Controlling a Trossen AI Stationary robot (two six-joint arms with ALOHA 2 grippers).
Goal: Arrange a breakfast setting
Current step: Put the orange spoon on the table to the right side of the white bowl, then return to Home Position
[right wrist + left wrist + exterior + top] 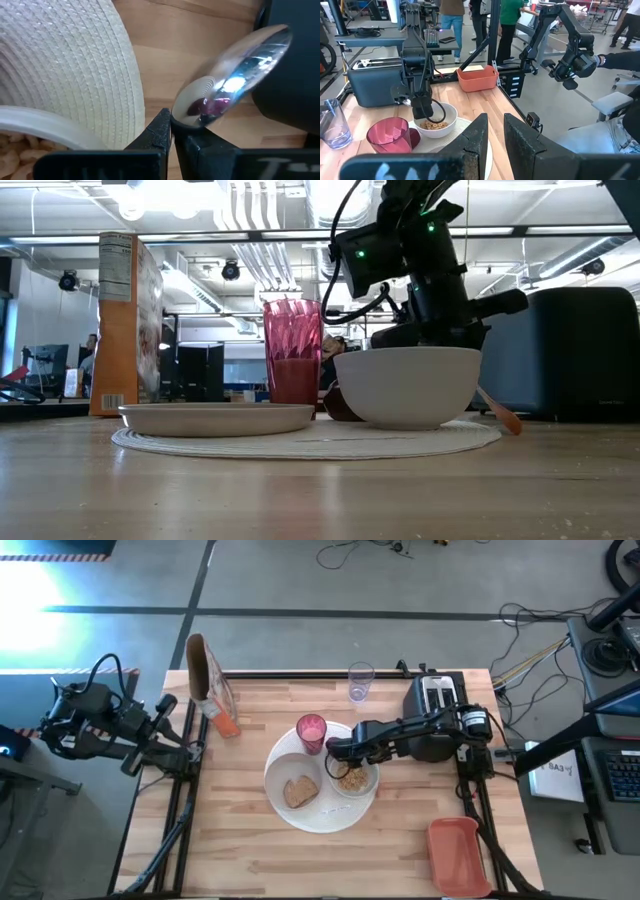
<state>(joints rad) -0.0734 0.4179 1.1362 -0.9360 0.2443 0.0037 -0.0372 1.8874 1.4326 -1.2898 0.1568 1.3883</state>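
A round white woven mat (322, 812) lies mid-table. On it stand a small white plate with toast (300, 790), a white bowl of cereal (353, 780) and a pink cup (311, 732). A dark red fruit (340, 404) sits between cup and bowl. A clear glass (360, 681) stands at the far edge. My right gripper (333, 748) hangs at the bowl's right side, shut on a shiny spoon (232, 85). My left gripper (192, 748) waits at the table's left edge, fingers a little apart and empty. My right gripper pinches the spoon between its two fingertips at the neck, just behind the spoon's bowl (184, 121). The fingers point down from above. The spoon's bowl sticks out past the fingertips, clear of the wood beside the mat's edge (115, 75).
A black toaster (432, 712) stands at the far right under my right arm. A cereal box (208, 675) stands at the far left. A red tray (458, 855) lies at the near right corner. Bare wood shows at the near left.
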